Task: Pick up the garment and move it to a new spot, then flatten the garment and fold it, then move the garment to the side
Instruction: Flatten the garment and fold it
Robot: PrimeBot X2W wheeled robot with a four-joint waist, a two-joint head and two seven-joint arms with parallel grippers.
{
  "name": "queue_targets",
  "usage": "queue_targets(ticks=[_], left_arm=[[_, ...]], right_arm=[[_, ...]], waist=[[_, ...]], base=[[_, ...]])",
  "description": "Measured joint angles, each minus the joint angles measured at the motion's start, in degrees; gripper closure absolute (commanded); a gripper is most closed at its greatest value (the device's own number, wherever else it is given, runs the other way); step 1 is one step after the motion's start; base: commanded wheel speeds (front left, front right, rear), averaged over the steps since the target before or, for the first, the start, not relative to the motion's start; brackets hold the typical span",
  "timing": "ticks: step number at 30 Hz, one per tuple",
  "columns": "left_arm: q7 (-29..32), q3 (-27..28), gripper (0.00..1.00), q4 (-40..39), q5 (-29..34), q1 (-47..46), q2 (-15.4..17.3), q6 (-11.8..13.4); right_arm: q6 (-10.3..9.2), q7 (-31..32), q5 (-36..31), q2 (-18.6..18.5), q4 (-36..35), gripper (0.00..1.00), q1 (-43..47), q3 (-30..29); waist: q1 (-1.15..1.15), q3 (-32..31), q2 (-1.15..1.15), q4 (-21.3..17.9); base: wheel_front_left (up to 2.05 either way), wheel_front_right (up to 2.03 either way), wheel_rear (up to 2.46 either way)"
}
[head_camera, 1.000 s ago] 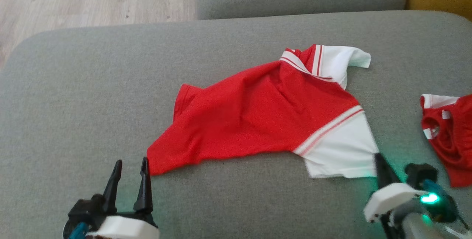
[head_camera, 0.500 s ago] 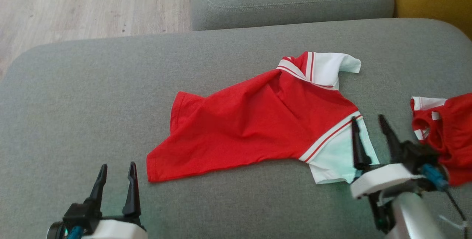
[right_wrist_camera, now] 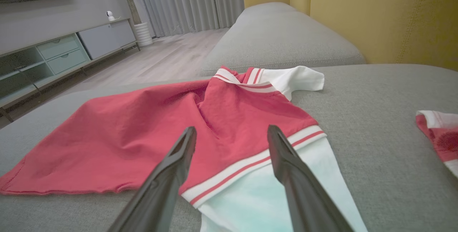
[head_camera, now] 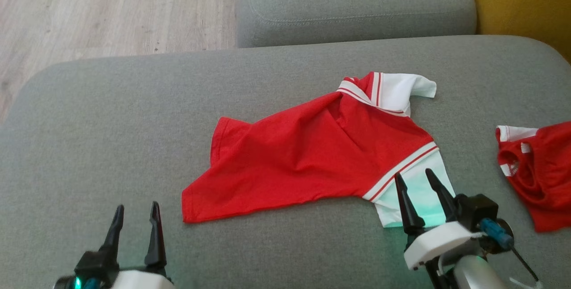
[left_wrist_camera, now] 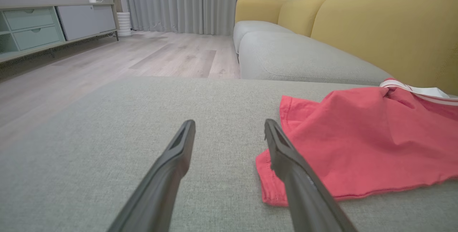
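A red shirt with white striped sleeves (head_camera: 312,155) lies spread and a little rumpled on the grey sofa cushion (head_camera: 111,124). Its far sleeve curls up at the back right; its near white sleeve (head_camera: 410,191) points toward me. My right gripper (head_camera: 415,178) stands open just above that near sleeve, and in the right wrist view its fingers (right_wrist_camera: 171,167) frame the sleeve's striped band (right_wrist_camera: 250,160). My left gripper (head_camera: 136,208) is open over bare cushion, left of the shirt's hem corner (left_wrist_camera: 272,192). In the left wrist view the shirt (left_wrist_camera: 357,139) lies to the right.
A second red and white garment (head_camera: 535,168) lies crumpled at the cushion's right edge. Another grey cushion (head_camera: 352,3) sits behind, with a yellow backrest (head_camera: 522,3) at right. Wooden floor (head_camera: 89,12) lies beyond the far left edge.
My right gripper has come up from the lower right to over the near white sleeve, then shifted slightly left. The left gripper dropped lower in view. The camera moved a little.
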Motion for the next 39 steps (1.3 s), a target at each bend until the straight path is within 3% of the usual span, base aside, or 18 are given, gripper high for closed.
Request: queue_targets(ticks=[5, 20, 39], left_arm=[[0.0, -0.8, 0.00, 1.4, -3.4, 0.9, 0.0, -0.1], [0.0, -13.3, 0.00, 14.1, -20.2, -4.6, -0.1, -1.6], [-1.0, -14.0, 0.00, 15.6, -29.2, -9.5, -0.1, -1.6]], right_arm=[[0.00, 0.0, 0.0, 0.0, 0.4, 0.00, 0.6, 0.1], [0.00, 0.0, -1.1, 0.0, 0.6, 0.00, -0.8, -1.4], [0.00, 0.0, -1.1, 0.0, -0.6, 0.00, -3.3, -1.8]], waist=[[0.00, 0.2, 0.00, -0.3], [0.01, 6.5, 0.00, -4.1], [0.00, 10.9, 0.00, -6.2]], base=[[0.00, 0.00, 0.00], [0.00, 0.00, 0.00], [0.00, 0.00, 0.00]])
